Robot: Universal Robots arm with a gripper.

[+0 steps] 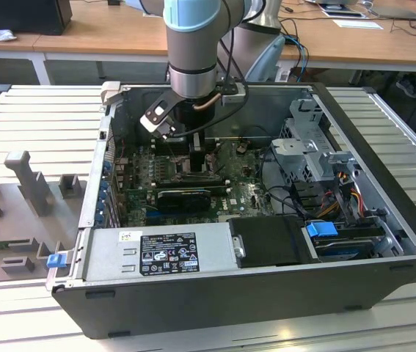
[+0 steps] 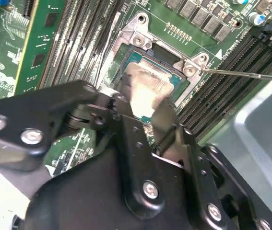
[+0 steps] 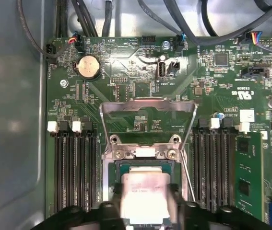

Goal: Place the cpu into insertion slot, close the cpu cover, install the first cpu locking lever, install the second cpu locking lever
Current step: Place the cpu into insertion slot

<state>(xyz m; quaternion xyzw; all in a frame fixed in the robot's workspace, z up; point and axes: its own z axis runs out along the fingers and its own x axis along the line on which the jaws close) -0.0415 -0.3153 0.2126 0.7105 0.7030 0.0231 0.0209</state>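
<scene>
Item: the cpu [image 3: 143, 194], a small flat chip, near enough square to have no long axis to speak of. Its pale beige-silver metal face is turned up toward the wrist cameras, the plate lies level, and its edges run parallel to the frame of the insertion slot [image 3: 118, 167]. The face is dull and faintly mottled; in the second wrist view the cpu [image 2: 143, 91] shows a teal-green edge round it. Location: directly over the insertion slot, inside its dark frame; whether seated or just above cannot be told. Pincer: the gripper [image 3: 144, 213] is mostly open, its two black fingers [image 3: 112, 213] set against opposite edges of the chip, which sits between them. The cpu cover [image 3: 147, 103], a thin silver frame with a cut-out centre, is swung open beyond the slot, apart from the chip. Long black memory slots [image 3: 76, 167] flank the slot on both sides. In the exterior view the gripper [image 1: 196, 158] reaches down into the open computer case [image 1: 384, 242], over the green motherboard [image 1: 244, 194]
</scene>
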